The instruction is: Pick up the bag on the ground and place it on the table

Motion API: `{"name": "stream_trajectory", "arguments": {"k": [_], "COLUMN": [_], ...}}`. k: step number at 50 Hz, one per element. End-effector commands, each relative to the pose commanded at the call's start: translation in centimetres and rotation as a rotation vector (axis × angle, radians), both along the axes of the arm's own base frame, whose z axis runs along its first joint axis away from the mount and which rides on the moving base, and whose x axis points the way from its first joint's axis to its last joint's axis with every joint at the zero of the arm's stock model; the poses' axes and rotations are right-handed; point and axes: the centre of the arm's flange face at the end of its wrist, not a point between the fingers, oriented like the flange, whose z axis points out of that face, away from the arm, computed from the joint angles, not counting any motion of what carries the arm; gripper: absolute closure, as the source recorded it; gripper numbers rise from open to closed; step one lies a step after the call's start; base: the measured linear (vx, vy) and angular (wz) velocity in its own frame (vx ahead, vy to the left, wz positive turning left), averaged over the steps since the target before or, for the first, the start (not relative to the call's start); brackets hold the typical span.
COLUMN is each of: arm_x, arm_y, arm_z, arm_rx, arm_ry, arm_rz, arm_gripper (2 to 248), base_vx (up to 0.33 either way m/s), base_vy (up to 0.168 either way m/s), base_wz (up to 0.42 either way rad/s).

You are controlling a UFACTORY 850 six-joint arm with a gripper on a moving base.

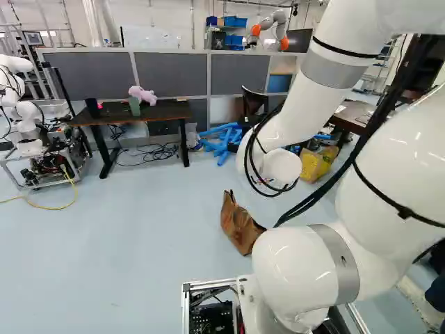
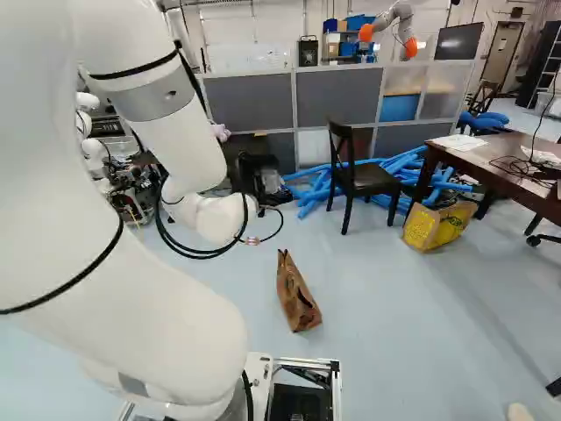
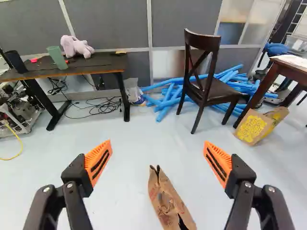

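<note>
Brown paper bag (image 3: 165, 201), qty 1: on the floor ahead of the base; its near end is cut off in the wrist view, whole in the right base view. Gripper (image 2: 259, 174): fingers wide apart per wrist view; blurs into dark background in right base view. Tables: 2, one black (image 3: 96, 67), one brown (image 2: 491, 158). Plush toy (image 3: 76, 46), qty 1: mostly hidden by the arm in right base view.

Bent arm (image 1: 302, 97) (tool (image 2: 256, 175) spread wide)
</note>
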Motion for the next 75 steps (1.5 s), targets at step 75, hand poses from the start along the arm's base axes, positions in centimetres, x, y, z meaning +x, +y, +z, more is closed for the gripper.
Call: {"name": "stream_trajectory", "arguments": {"k": [75], "arm_x": [15.1], "arm_y": [-3.3], "arm_z": [-10.9], "arm_rx": [-0.01], "arm_ry": [0.42], "arm_rz": [0.024], "arm_gripper": [3], "base_vx": [0.0], "base_vy": [0.0], "base_wz": [0.0]}}
